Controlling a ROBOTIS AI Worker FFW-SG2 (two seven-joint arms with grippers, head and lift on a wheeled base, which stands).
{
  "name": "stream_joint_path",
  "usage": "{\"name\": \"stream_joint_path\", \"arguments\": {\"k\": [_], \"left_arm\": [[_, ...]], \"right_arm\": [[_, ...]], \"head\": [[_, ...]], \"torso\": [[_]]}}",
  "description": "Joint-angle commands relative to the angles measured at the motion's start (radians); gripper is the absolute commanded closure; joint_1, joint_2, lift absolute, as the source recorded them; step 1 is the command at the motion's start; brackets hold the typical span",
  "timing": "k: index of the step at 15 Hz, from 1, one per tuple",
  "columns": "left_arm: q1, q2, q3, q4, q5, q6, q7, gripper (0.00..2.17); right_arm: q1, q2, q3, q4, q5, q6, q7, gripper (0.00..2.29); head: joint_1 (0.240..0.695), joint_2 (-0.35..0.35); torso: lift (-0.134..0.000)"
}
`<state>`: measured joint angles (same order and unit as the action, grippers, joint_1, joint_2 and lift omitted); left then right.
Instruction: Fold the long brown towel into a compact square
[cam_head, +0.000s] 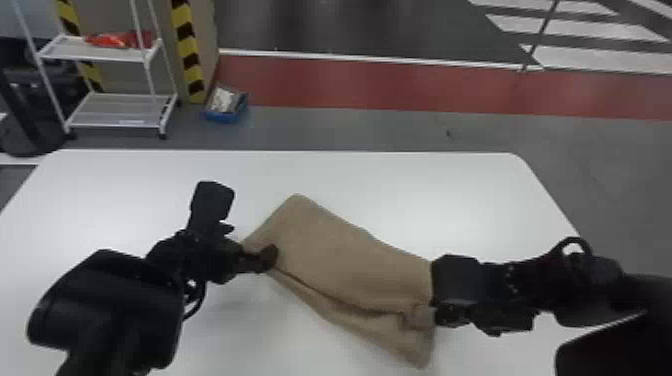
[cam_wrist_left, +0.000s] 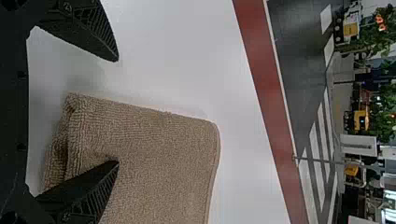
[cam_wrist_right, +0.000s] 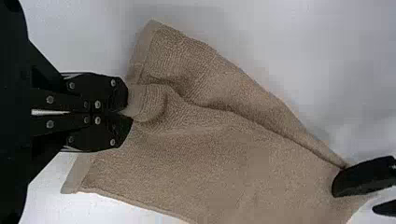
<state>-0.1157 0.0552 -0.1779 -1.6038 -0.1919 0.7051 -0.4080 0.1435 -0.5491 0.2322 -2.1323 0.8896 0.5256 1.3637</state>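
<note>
item one: brown towel (cam_head: 345, 250), terry weave, lying on the white table (cam_head: 350, 185), slanting from the left, between the two grippers, down to the near right; partly folded over, layers showing at its left end; a long crease runs along its near side from left to right, with a narrower flap beneath it reaching to the near right corner; far corner rounded; bunched and slightly puckered at the right end

item two: left gripper (cam_head: 250, 242), black, at the towel's left end; fingers (cam_wrist_left: 83, 192) wide apart, one over the cloth, the other off it, above bare tabletop

item three: right gripper (cam_head: 434, 316), black, at the towel's right end; fingers narrow, closed on a pinch of brown cloth, which bulges out just beyond their tips

item four: surroundings, beyond the table: white shelf rack (cam_head: 120, 111) at far left, a red-orange article (cam_head: 117, 40) on its upper shelf; blue bin (cam_head: 225, 116) on the floor, just right of the rack; red floor strip (cam_head: 375, 82) running off to the far right
</note>
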Motion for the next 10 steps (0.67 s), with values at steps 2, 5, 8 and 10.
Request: {"name": "stream_joint_path", "arguments": {"k": [2, 5, 8, 10], "left_arm": [[0.005, 0.0, -0.002, -0.004, -0.001, 0.0, 0.0, 0.1], [0.025, 0.002, -0.003, -0.027, -0.003, 0.003, -0.003, 0.1], [0.06, 0.002, -0.006, -0.073, -0.003, 0.018, -0.003, 0.1], [0.088, 0.002, -0.005, -0.117, -0.004, 0.046, -0.003, 0.1]], "right_arm": [[-0.022, 0.006, -0.079, 0.008, -0.035, -0.029, 0.003, 2.08], [-0.084, 0.008, -0.116, 0.129, -0.029, -0.078, 0.003, 2.08], [-0.162, 0.029, -0.125, 0.265, -0.02, -0.081, 0.003, 2.07], [-0.211, 0.054, -0.131, 0.328, -0.018, -0.072, -0.008, 2.07]], "head": [[0.695, -0.134], [0.695, -0.155], [0.695, -0.187], [0.695, -0.215]], "torso": [[-0.124], [-0.124], [-0.124], [-0.124]]}}
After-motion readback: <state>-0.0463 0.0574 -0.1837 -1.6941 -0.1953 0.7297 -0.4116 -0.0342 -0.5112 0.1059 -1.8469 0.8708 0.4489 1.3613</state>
